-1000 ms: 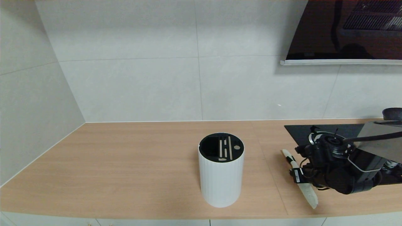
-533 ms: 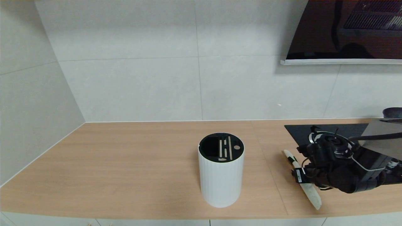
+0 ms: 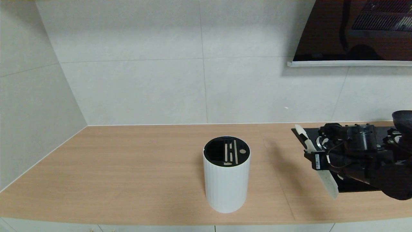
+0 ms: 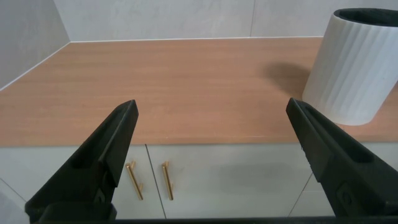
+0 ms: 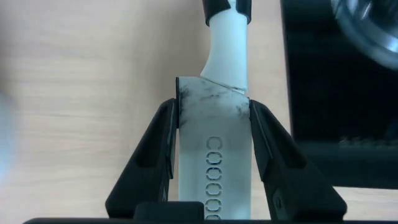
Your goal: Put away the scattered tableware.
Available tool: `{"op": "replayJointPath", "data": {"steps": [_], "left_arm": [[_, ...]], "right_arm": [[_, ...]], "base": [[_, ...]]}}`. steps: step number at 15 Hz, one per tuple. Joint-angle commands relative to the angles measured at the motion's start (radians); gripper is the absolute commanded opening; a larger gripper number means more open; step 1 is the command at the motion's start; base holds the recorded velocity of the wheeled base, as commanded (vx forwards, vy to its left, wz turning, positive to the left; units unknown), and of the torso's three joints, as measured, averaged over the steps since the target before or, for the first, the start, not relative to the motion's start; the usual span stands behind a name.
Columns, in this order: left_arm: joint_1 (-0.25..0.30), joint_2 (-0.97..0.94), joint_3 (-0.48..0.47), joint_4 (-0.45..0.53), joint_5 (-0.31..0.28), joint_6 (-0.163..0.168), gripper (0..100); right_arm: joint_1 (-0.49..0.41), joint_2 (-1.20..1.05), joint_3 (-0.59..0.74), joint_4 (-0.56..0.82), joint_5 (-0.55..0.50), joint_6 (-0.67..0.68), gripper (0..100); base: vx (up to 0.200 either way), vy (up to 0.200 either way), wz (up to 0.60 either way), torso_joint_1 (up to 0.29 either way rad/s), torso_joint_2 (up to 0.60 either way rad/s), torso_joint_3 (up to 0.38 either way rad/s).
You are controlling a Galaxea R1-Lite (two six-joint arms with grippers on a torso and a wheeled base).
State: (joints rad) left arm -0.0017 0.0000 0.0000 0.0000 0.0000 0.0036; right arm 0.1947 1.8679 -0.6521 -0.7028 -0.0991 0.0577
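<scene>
A white knife with a black band on its white handle hangs above the counter at the right, over the left edge of the black cooktop. My right gripper is shut on it at the top of the blade; in the right wrist view the knife's blade sits between the two fingers of the right gripper. A white ribbed holder with a black slotted top stands mid-counter, well left of the knife. My left gripper is open and empty, low in front of the counter's edge, with the holder beyond it.
A dark range hood hangs on the tiled wall at upper right. A dark pot stands at the far right on the cooktop. Bare wooden counter stretches left of the holder. Cabinet doors with brass handles lie below the edge.
The right gripper has lifted the knife off the counter, and it now hangs higher and a little to the right, over the cooktop's edge. The holder has not moved.
</scene>
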Motion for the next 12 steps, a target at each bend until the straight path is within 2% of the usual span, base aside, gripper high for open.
{"op": "replayJointPath", "data": {"steps": [1, 2, 3, 4, 5, 7, 8, 9, 10, 12], "left_arm": [[0.0, 0.002, 0.0, 0.0, 0.0, -0.002, 100], [0.0, 0.002, 0.0, 0.002, -0.002, 0.001, 100], [0.0, 0.002, 0.0, 0.0, -0.005, 0.016, 100], [0.0, 0.002, 0.0, 0.0, -0.005, 0.047, 100], [0.0, 0.0, -0.009, -0.008, -0.025, 0.053, 100], [-0.009, 0.043, -0.143, 0.028, -0.156, 0.053, 100], [-0.014, 0.153, -0.265, 0.081, -0.236, 0.053, 100], [-0.017, 0.281, -0.354, 0.098, -0.287, 0.055, 100], [-0.017, 0.446, -0.448, 0.092, -0.354, 0.056, 100], [-0.026, 0.723, -0.617, 0.084, -0.443, 0.056, 100]], "right_arm": [[0.086, -0.17, 0.04, -0.004, -0.001, -0.004, 0], [0.103, -0.185, 0.037, -0.004, -0.001, -0.006, 0], [0.12, -0.202, 0.029, -0.004, -0.001, -0.009, 0], [0.166, -0.228, 0.003, -0.003, 0.001, -0.022, 0], [0.195, -0.237, -0.018, -0.003, -0.001, -0.024, 0], [0.246, -0.259, -0.049, -0.003, -0.001, -0.044, 0], [0.285, -0.259, -0.084, -0.003, -0.007, -0.052, 0], [0.318, -0.254, -0.121, -0.001, -0.007, -0.052, 0], [0.358, -0.248, -0.156, -0.001, -0.008, -0.052, 0], [0.437, -0.25, -0.147, -0.003, -0.036, -0.05, 0]], "base": [[0.0, 0.0, 0.0, 0.0, 0.0, 0.0], [0.0, 0.0, 0.0, 0.0, 0.0, 0.0], [0.0, 0.0, 0.0, 0.0, 0.0, 0.0], [0.0, 0.0, 0.0, 0.0, 0.0, 0.0], [0.0, 0.0, 0.0, 0.0, 0.0, 0.0], [0.0, 0.0, 0.0, 0.0, 0.0, 0.0], [0.0, 0.0, 0.0, 0.0, 0.0, 0.0], [0.0, 0.0, 0.0, 0.0, 0.0, 0.0], [0.0, 0.0, 0.0, 0.0, 0.0, 0.0], [0.0, 0.0, 0.0, 0.0, 0.0, 0.0]]}}
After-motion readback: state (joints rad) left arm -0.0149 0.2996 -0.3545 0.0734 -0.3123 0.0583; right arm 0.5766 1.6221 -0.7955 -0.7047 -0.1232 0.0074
